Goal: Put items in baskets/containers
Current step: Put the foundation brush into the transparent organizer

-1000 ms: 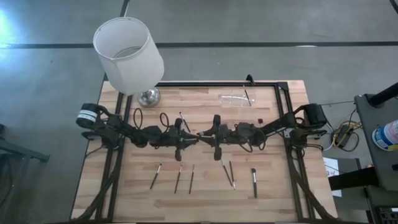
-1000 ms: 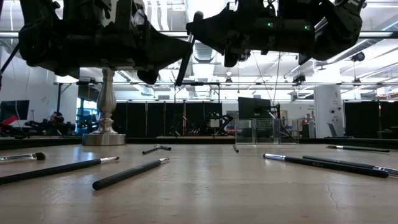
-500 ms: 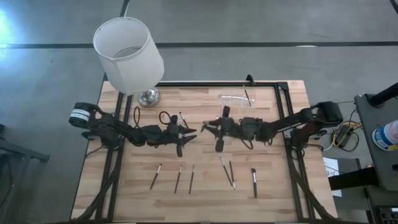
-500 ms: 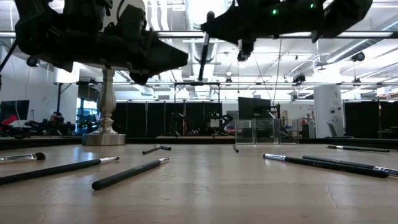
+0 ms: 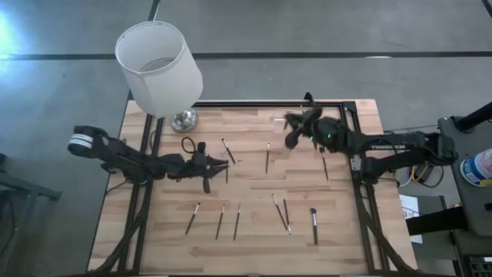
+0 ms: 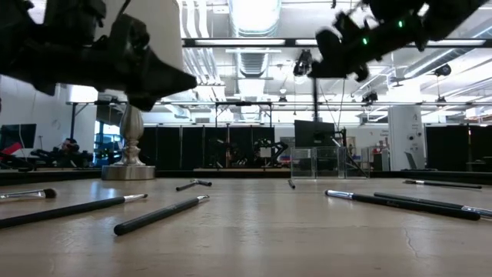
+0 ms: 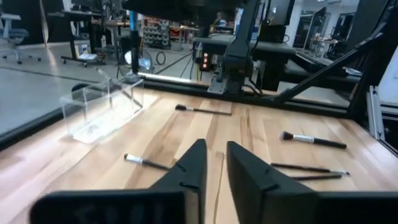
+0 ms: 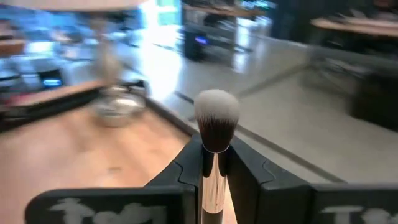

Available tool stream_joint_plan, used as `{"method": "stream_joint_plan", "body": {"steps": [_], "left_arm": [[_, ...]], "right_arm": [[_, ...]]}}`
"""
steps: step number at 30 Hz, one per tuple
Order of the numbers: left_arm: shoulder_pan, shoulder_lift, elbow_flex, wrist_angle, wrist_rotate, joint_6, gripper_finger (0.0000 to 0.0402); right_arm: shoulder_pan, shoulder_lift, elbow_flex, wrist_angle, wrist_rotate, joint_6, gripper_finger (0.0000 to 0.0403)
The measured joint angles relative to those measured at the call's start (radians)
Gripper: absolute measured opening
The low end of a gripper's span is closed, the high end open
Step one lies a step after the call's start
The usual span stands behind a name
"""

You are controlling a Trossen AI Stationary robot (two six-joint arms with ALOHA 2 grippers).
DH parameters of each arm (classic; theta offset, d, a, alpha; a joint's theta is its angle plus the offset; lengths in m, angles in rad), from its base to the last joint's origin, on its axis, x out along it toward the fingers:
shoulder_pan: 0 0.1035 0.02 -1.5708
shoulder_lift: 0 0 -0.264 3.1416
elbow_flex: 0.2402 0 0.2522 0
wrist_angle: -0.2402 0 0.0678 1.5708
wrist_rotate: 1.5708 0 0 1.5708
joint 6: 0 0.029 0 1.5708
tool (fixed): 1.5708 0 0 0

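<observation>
Two arms work over the wooden table [image 5: 254, 223]. In the high view the right gripper [image 5: 293, 131] sits in the upper middle of the frame, just beside the clear plastic holder [image 7: 102, 106] at the table's far edge. Its fingers [image 8: 186, 165] are clamped on a makeup brush [image 8: 216, 134], whose pale, rounded bristle head stands up between them in the right wrist view (the handle runs down out of sight). In the low view the gripper hangs high at the upper right, well above the tabletop.

The left gripper [image 5: 217, 163] lies left of centre in the high view. Its fingers [image 7: 189, 171] stand close together with a narrow gap, and nothing shows between them.

Several slim dark brushes lie loose on the wood: a row of three [image 5: 220, 220] at lower centre-left, two crossing ones [image 5: 281, 213] at lower centre, and one with a dark head [image 5: 314, 224] to their right. Another [image 5: 267, 157] lies near the middle, one [image 5: 228, 150] just above the left gripper, and one [image 5: 324, 165] below the right arm.

A white lampshade [image 5: 157, 68] fills the upper left, with its round metal base [image 5: 183, 118] on the table's corner.
</observation>
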Motion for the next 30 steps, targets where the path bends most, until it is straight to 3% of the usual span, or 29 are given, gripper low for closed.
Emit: {"method": "stream_joint_plan", "body": {"steps": [5,12,22,30], "left_arm": [[0.000,-0.015,-0.040,0.034,0.000,-0.002,0.0018],[0.000,-0.014,-0.040,0.036,0.000,-0.002,0.0011],[0.000,-0.013,-0.040,0.034,0.001,-0.003,0.0011],[0.000,-0.013,-0.038,0.033,0.001,-0.004,0.0011]], "right_arm": [[-0.180,-0.042,-0.025,-0.064,-0.034,0.018,0.0042],[-0.351,0.014,-0.026,-0.122,-0.110,0.039,0.0042],[-0.420,0.083,-0.026,-0.162,-0.192,0.071,0.0042],[-0.458,0.203,-0.026,-0.151,-0.196,0.073,0.0042]]}}
